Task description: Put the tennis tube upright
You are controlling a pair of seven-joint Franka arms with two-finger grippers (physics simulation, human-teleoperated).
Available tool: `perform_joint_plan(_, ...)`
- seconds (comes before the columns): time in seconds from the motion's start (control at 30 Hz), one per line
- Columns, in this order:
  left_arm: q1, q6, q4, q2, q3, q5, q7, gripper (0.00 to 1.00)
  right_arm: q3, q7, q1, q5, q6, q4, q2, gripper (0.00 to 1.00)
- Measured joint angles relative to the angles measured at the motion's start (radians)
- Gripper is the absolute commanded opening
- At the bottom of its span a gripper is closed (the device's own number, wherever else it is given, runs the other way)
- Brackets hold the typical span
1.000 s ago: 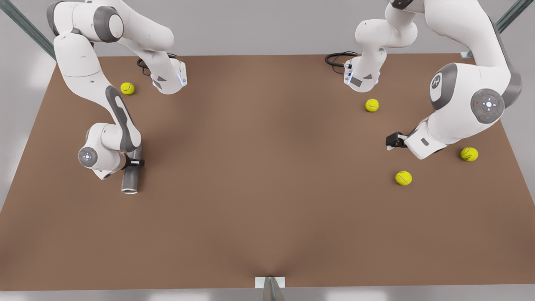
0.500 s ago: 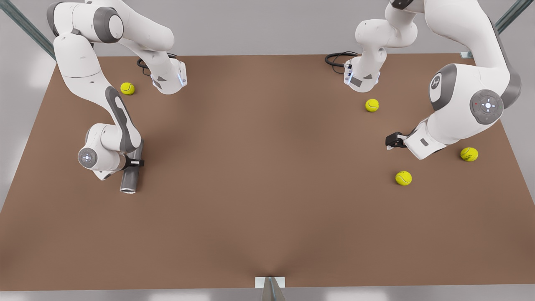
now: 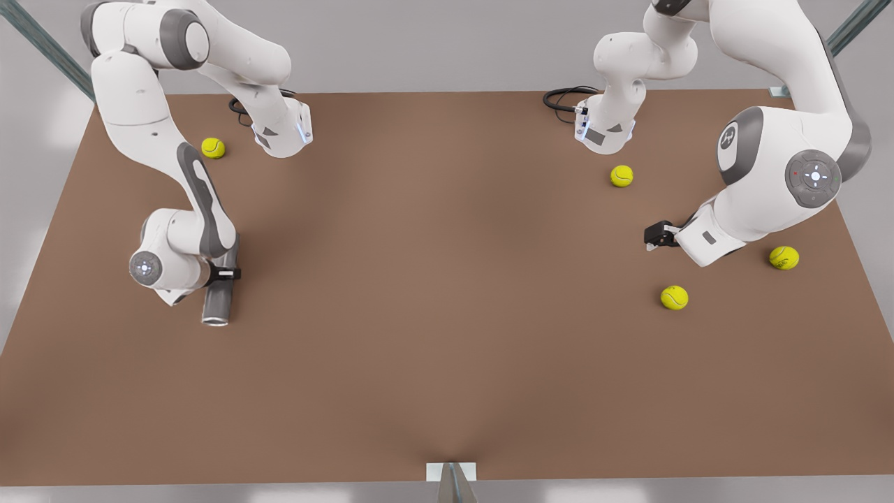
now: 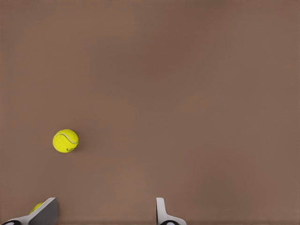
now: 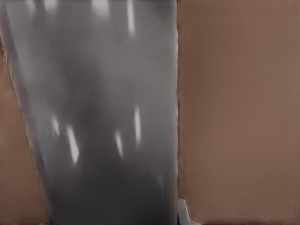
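Observation:
The tennis tube (image 3: 217, 299), dark grey with a silvery rim, is at the front view's left, its rim end pointing toward the table's near edge. My right gripper (image 3: 225, 272) is shut around its middle, and the arm hides the tube's far end. In the right wrist view the tube's grey wall (image 5: 98, 117) is very close. My left gripper (image 3: 656, 235) hovers at the front view's right, waiting. Its fingertips (image 4: 161, 213) stand wide apart and open above bare table, with nothing between them.
Tennis balls lie on the brown table (image 3: 447, 279): one at the back left (image 3: 213, 147), and three on the right (image 3: 621, 175), (image 3: 674, 297), (image 3: 783, 257). One ball (image 4: 65, 140) lies ahead of the left gripper. Cables coil by both arm bases.
The right arm's wrist and elbow have shifted very slightly while holding the tube, and the rim end has barely moved. The left arm has stayed still.

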Motion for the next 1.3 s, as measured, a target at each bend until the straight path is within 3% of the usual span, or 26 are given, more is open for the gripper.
perform_joint_plan(0.37,0.000,0.000,0.000,0.000,0.000,0.000,0.000,1.00,0.002,-0.050,0.248,0.022,-0.004,0.076,-0.011,0.68)
perform_joint_plan(0.7,-0.001,-0.002,0.000,-0.001,0.000,0.000,0.000,1.00,0.002,-0.277,0.545,0.015,0.010,0.205,0.004,0.68)
perform_joint_plan(1.07,-0.004,-0.002,-0.002,-0.002,0.000,0.001,0.000,1.00,-0.030,-0.282,0.928,-0.086,0.014,0.425,0.175,0.68)
perform_joint_plan(1.3,-0.007,-0.003,-0.002,-0.002,0.000,0.001,0.000,1.00,-0.030,-0.490,1.002,-0.186,0.042,0.513,0.231,0.68)
